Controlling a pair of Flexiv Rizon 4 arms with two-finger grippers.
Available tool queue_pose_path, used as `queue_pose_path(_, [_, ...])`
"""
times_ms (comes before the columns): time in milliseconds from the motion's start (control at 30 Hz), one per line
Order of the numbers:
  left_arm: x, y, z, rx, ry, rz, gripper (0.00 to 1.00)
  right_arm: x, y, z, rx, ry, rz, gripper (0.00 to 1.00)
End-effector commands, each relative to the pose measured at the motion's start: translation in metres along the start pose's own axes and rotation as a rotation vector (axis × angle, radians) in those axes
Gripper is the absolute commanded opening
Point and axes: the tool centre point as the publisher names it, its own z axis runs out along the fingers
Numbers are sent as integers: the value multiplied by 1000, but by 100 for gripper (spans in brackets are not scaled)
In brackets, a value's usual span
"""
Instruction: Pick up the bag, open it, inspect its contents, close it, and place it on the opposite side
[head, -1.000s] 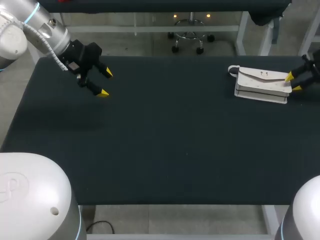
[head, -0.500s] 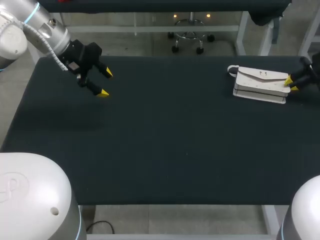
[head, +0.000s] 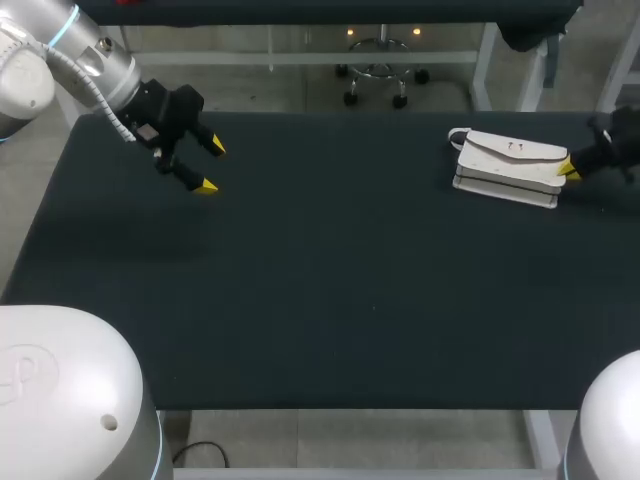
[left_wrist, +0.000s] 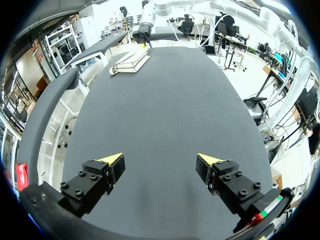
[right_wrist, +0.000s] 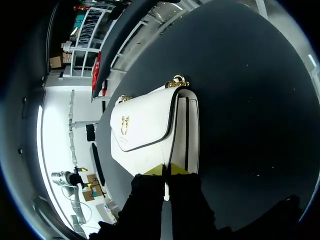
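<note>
The bag (head: 508, 165) lies flat on the far right of the table (head: 330, 280), flap uppermost. The right gripper (head: 566, 170) is set against its right end with the 2 fingers closed together; the edge of that end is pinched between them. The left gripper (head: 208, 166) hangs wide open and empty over the far left, well apart from the bag. For a sound pick-up, the right fingers should probably be opened and closed across the bag's body, not the flap alone, lest it be pushed away.
</note>
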Motion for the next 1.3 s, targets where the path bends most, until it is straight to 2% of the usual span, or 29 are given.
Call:
queue_pose_path(33, [0, 0, 1, 2, -2, 1, 100, 2, -3, 1, -11, -8, 3, 0])
queue_pose_path(467, [0, 0, 1, 2, -2, 1, 100, 2, -3, 1, -11, -8, 3, 0])
queue_pose_path(600, [0, 0, 1, 2, -2, 1, 100, 15, -13, 13, -16, 157, -33, 0])
queue_pose_path(800, [0, 0, 1, 2, -2, 1, 100, 35, -27, 26, 12, 257, -95, 0])
queue_pose_path(1033, [0, 0, 1, 2, -2, 1, 100, 60, -44, 38, 94, 283, -161, 0])
queue_pose_path(1300, [0, 0, 1, 2, -2, 1, 100, 82, -58, 53, 135, 265, -200, 0])
